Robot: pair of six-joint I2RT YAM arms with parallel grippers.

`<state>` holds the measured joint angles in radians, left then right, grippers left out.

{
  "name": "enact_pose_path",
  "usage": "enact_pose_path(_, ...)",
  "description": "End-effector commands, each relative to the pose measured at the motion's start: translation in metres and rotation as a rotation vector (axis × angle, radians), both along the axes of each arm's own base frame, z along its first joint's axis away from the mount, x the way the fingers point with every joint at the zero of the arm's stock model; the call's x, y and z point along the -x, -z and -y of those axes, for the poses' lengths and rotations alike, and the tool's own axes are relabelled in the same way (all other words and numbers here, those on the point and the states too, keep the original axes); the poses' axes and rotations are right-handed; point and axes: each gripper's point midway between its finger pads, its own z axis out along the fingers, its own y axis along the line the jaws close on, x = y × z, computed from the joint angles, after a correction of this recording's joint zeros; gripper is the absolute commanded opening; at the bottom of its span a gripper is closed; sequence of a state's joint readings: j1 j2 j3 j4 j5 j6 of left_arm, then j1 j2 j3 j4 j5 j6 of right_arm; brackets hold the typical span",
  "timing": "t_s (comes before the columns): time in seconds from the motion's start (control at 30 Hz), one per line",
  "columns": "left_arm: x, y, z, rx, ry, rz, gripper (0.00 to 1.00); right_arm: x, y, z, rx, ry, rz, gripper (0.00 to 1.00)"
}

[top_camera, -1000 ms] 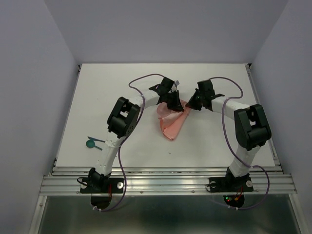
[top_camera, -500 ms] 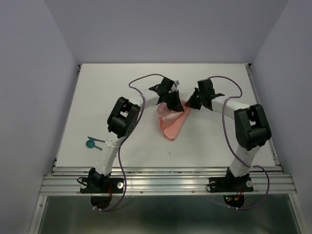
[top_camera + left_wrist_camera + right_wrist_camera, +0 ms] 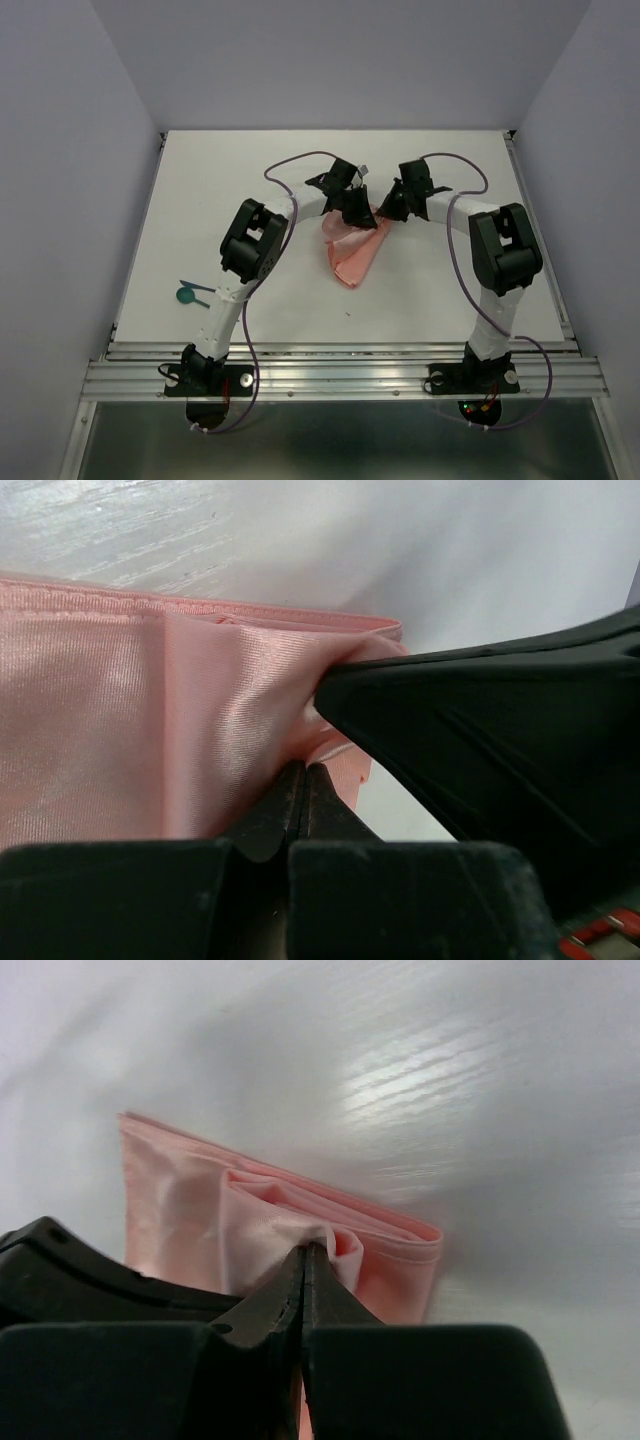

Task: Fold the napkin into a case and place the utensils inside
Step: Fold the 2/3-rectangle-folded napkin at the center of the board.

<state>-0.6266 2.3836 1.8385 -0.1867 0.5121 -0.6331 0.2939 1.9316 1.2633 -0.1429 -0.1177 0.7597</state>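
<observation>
Left pincer (image 3: pixel 305 772) is clamped shut on a gathered fold of the napkin (image 3: pixel 352 255). The right pincer (image 3: pixel 303 1252) is pinched shut on the same far edge, just beside it at its 3 o'clock in the top view. From that held edge the napkin trails toward 6 o'clock, narrowing to a point near the middle of the tabletop (image 3: pixel 420 290). Its long axis runs 12 to 6, tilted slightly toward 7. It is layered but not yet a neat case. The coming fold likely means carrying the held edge toward 6 o'clock, over the tail. Utensils (image 3: pixel 186 295) lie well apart at about 8 o'clock, beside the left arm, which is the nearer one.
</observation>
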Motion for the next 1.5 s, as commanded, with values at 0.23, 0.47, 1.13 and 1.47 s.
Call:
enact_pose_path(0.23, 0.005, -0.008, -0.013, -0.062, 0.023, 0.044, 0.01, -0.006, 0.037, 0.022, 0.131, 0.034, -0.039, 0.01)
enact_pose_path(0.47, -0.003, -0.066, -0.033, -0.133, 0.024, 0.194, 0.41, 0.003, 0.051, 0.021, 0.141, -0.007, -0.065, 0.01)
enact_pose_path(1.13, -0.056, -0.043, -0.127, -0.294, -0.097, 0.122, 0.55, 0.007, 0.047, 0.013, 0.104, -0.058, -0.039, 0.01)
enact_pose_path(1.47, -0.018, -0.014, -0.119, -0.192, -0.047, -0.012, 0.52, 0.007, 0.048, 0.011, 0.092, -0.060, -0.041, 0.01)
